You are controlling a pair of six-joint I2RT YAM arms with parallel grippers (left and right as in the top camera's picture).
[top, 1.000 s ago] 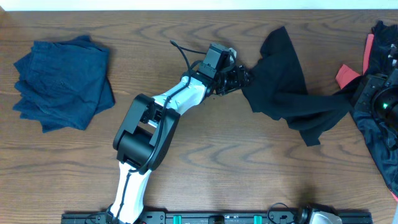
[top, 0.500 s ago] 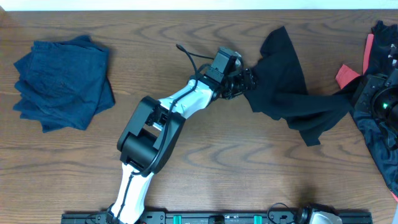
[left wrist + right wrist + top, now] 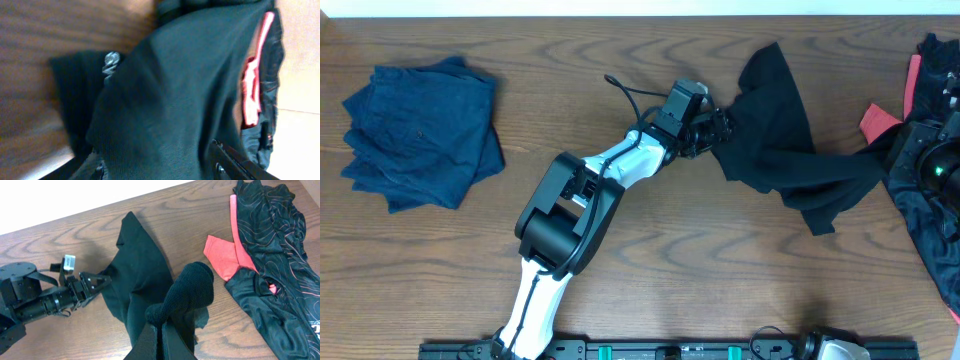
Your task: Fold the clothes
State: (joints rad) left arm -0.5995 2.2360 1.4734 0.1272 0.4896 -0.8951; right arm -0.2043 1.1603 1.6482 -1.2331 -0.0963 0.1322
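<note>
Overhead | R pincer [image 3: 160, 324] clenched on black cloth [image 3: 775, 110] | L pincer [image 3: 717, 127] at edge, grip unclear | spread flat on table [image 3: 720, 260] b4 folding

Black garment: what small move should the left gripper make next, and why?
Probably close the left gripper on the edge of the black garment. Its jaws stand apart right at that edge, with cloth filling its wrist view, while the right gripper is shut on a bunched corner at the other end. A second grip would likely let both arms spread the garment flat for folding.
</note>
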